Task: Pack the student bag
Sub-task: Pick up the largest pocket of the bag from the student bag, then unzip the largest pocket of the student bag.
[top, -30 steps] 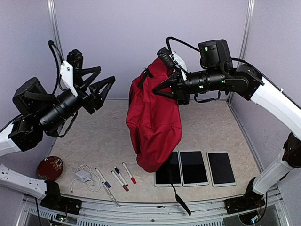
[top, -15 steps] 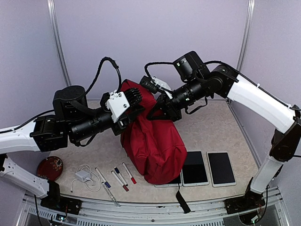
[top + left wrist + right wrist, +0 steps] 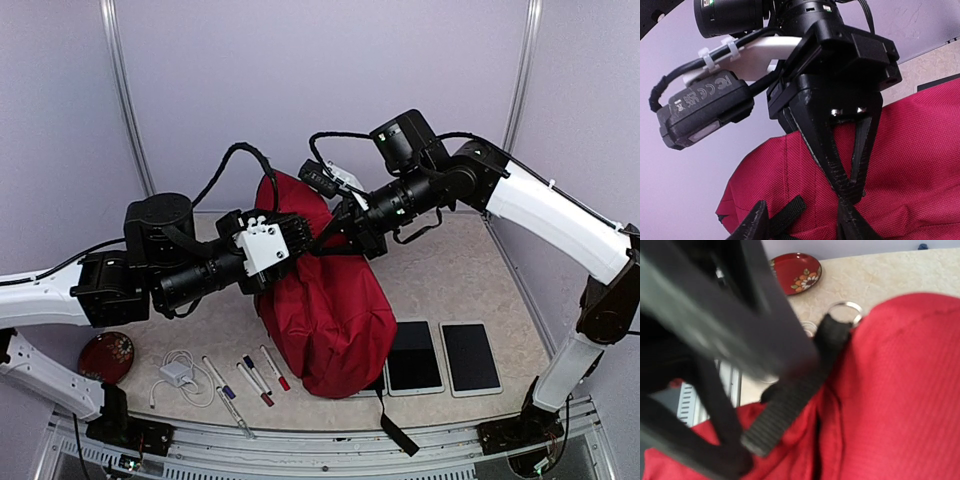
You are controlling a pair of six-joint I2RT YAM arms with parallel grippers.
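Mid-table, student bag (image 3: 335,310) stands upright. Right gripper (image 3: 849,192) is clamped on its top fabric; left gripper (image 3: 802,227) has jaws apart, straddling a black strap (image 3: 790,210). Likely step: opening the bag. Next, left should close on the strap, then pull away.

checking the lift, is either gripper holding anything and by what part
The right gripper pinches the student bag by the red fabric near its top. The left gripper is open at a black strap, holding nothing.
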